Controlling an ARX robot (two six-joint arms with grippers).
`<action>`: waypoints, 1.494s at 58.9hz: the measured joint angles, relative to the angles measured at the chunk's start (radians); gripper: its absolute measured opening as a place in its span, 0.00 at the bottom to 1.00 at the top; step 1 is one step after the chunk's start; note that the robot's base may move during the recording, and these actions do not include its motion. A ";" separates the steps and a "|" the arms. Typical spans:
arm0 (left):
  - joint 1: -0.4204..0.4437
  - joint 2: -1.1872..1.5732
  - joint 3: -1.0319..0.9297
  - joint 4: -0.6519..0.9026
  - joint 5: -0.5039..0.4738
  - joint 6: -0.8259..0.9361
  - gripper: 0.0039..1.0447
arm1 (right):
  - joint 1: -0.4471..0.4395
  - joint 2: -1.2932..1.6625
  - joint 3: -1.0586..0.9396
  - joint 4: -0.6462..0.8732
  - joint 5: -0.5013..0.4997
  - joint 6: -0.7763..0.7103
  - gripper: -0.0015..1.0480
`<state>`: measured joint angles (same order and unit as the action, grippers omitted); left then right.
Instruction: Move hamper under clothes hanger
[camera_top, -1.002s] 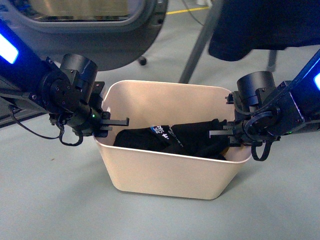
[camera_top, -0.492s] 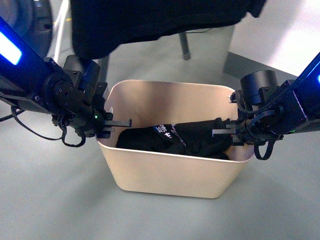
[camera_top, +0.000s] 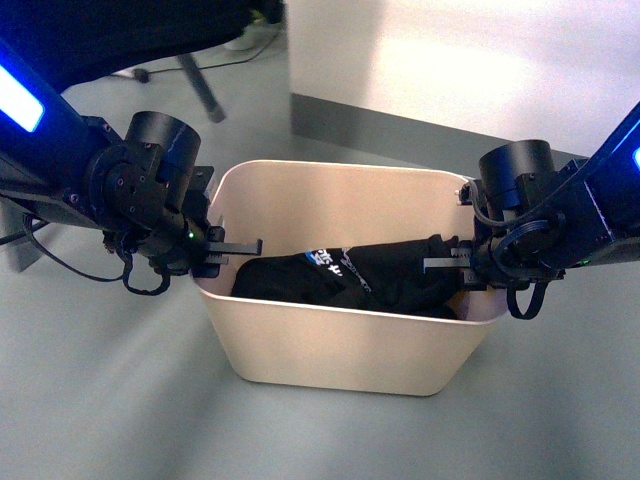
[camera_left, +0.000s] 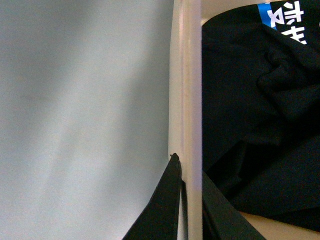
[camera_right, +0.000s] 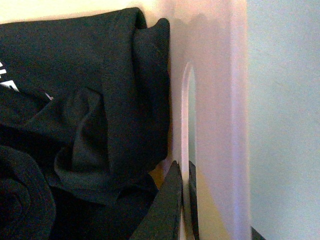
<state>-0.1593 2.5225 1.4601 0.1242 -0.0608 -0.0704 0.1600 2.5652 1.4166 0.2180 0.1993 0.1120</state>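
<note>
The cream hamper (camera_top: 340, 345) sits in the middle of the front view, holding black clothes (camera_top: 370, 275) with a blue and white print. My left gripper (camera_top: 232, 250) is shut on its left short rim, and my right gripper (camera_top: 445, 266) on its right short rim. In the left wrist view the jaws (camera_left: 187, 200) pinch the hamper rim (camera_left: 190, 75). In the right wrist view the jaws (camera_right: 184, 200) pinch the wall below the slot handle (camera_right: 189, 110). Of the clothes hanger, only two grey legs (camera_top: 200, 88) and a dark hanging garment (camera_top: 120, 30) show at the left. Its bar is out of view.
A white wall panel (camera_top: 460, 50) with a grey base strip (camera_top: 400, 125) stands behind the hamper at the right. Grey floor (camera_top: 100, 400) lies around the tub. Black clothes fill the tub in both wrist views (camera_left: 250, 125) (camera_right: 100, 100).
The background has slid left: the round machine door left the view, the rack's legs and dark garment moved to the left, and a white wall came in. Both grippers still hold the hamper.
</note>
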 joint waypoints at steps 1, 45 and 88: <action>0.000 0.000 0.000 0.000 0.000 0.000 0.04 | 0.000 0.000 0.000 0.000 -0.001 0.000 0.05; -0.038 -0.002 0.002 0.001 0.014 0.001 0.04 | -0.035 -0.002 -0.008 0.000 0.018 0.000 0.05; 0.003 -0.002 0.001 0.000 -0.008 0.001 0.04 | 0.008 -0.003 -0.008 0.000 -0.002 0.000 0.05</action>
<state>-0.1558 2.5202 1.4612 0.1246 -0.0685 -0.0692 0.1677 2.5626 1.4090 0.2176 0.1970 0.1123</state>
